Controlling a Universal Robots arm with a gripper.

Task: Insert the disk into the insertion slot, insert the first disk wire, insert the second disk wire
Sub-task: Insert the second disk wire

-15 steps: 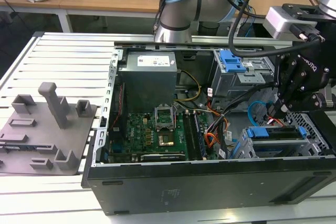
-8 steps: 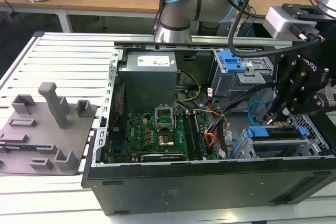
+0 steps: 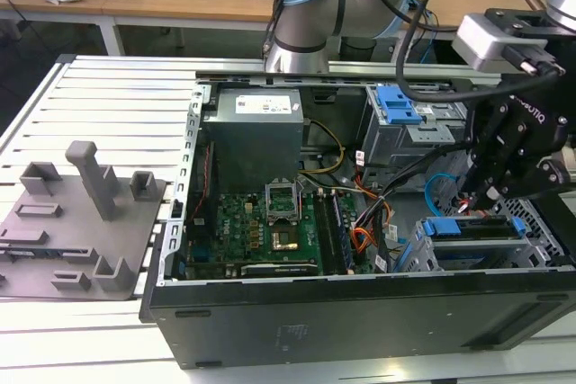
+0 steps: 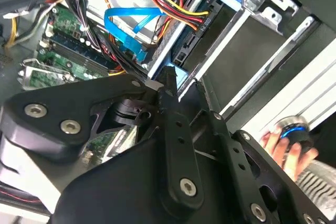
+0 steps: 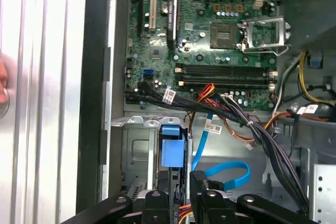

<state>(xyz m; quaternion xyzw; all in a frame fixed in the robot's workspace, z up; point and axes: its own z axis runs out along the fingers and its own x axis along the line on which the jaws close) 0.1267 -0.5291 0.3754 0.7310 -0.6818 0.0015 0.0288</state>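
Observation:
The disk in its blue caddy lies inside the insertion slot, the silver cage at the case's corner on the exterior view's right. My gripper hangs just above the disk's rear. In the second wrist view its black fingertips are apart, open, beside the dark plug end of the second disk wire, a light-blue loop. They do not pinch it. The first disk wire ends in a black plug seated against the disk. The first wrist view shows the blue loop above my gripper.
A taller grey cage with a blue latch stands behind my gripper. The motherboard and power supply take up the case's other half, with loose cable bundles between. A grey fixture plate lies outside. A person's hand is beside the case.

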